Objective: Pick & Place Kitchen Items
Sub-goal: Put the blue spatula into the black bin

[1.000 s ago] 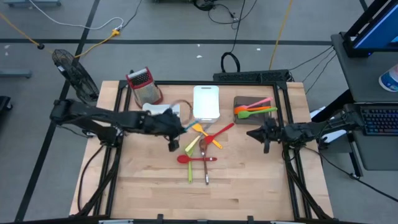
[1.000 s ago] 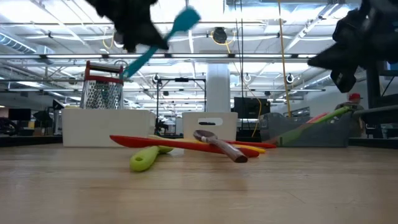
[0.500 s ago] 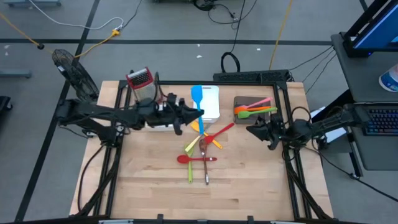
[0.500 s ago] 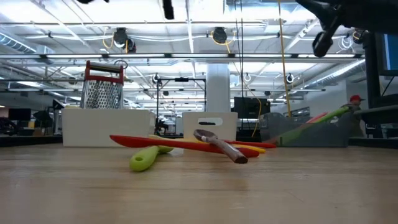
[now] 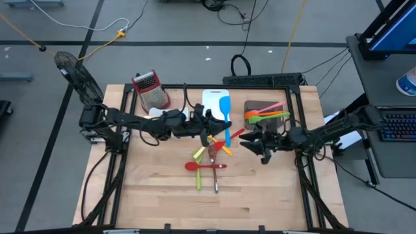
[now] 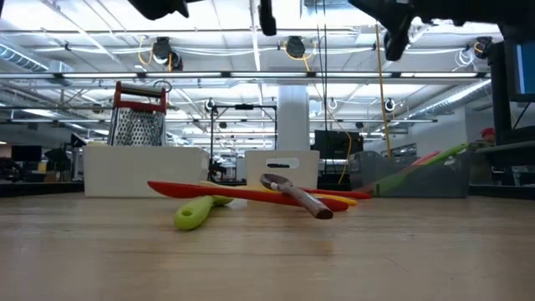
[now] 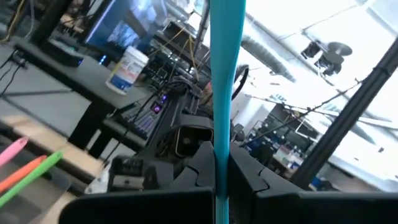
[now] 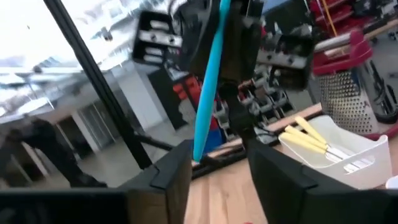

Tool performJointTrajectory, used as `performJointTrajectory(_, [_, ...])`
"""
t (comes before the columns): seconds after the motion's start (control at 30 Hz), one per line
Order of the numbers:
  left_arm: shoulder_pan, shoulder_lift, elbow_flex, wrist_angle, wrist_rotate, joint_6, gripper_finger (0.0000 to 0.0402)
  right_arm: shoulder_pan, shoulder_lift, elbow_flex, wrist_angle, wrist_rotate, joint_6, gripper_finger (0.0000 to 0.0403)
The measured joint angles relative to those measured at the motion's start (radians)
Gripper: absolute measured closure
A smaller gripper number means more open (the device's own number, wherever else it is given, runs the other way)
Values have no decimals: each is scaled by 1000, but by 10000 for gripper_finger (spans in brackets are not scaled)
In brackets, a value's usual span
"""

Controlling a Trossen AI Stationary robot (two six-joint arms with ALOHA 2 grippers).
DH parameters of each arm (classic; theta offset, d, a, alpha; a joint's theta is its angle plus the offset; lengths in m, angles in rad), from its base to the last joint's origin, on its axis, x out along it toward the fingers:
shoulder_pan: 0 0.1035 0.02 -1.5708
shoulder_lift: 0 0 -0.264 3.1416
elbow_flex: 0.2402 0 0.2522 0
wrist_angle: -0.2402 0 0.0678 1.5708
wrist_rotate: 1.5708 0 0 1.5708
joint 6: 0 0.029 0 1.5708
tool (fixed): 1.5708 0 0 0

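Note:
A blue spatula [image 5: 225,110] stands nearly upright in the air above the table's middle, blade up. My left gripper [image 5: 213,125] reaches in from the left and is shut on its handle. My right gripper [image 5: 257,146] hangs open just right of the spatula at about the same height; in its wrist view the spatula's [image 8: 208,93] lower end shows ahead of the spread fingers, touching neither. On the table below lies a heap of kitchen items: a red spoon [image 5: 194,166], a green spatula [image 5: 199,153], a metal spoon [image 5: 216,174], and yellow, orange and red ones [image 5: 224,142]. My left gripper pinches the blue spatula's handle [image 7: 221,146] between its two fingers [image 7: 252,171], below the blade. The fingers come level from the table's left and lie across the handle. The spatula is lifted clear and stands almost upright, its lower end free beneath the hold.
A brown tray [image 5: 255,106] at the back right holds pink, orange and green utensils. A white tray [image 5: 214,118] stands at the back middle, another [image 8: 348,155] with yellow-handled pieces to its left. A red-topped grater [image 5: 149,90] stands at the back left.
My left gripper has risen and gone toward the table's right with the blue spatula, which has swung from a slant to nearly upright. My right gripper has moved toward the table's left, up to the spatula, and has opened.

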Motion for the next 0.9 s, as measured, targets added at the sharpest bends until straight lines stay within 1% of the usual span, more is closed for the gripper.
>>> performJointTrajectory(0.1, [-1,24,40,-24,13,37,396,0,33,84,-138,-1,-5,225])
performJointTrajectory(0.2, [-2,32,73,-108,15,73,396,0,48,160,-289,0,-10,196])
performJointTrajectory(0.3, [-9,32,96,-170,11,111,396,0,53,212,-383,-4,-17,166])
performJointTrajectory(0.4, [-17,32,104,-202,4,153,396,-6,52,234,-383,-39,-28,140])
performJointTrajectory(0.57, [-17,32,104,-181,-23,130,396,-49,52,234,-363,-51,-22,114])
performJointTrajectory(0.63, [-16,31,104,-174,-26,133,396,-76,66,234,-362,-54,8,111])
performJointTrajectory(0.77, [-18,32,104,-178,-23,148,396,-130,98,234,-336,-130,61,111])
performJointTrajectory(0.9, [-11,32,104,-186,-23,157,396,-146,120,234,-305,-132,65,125])
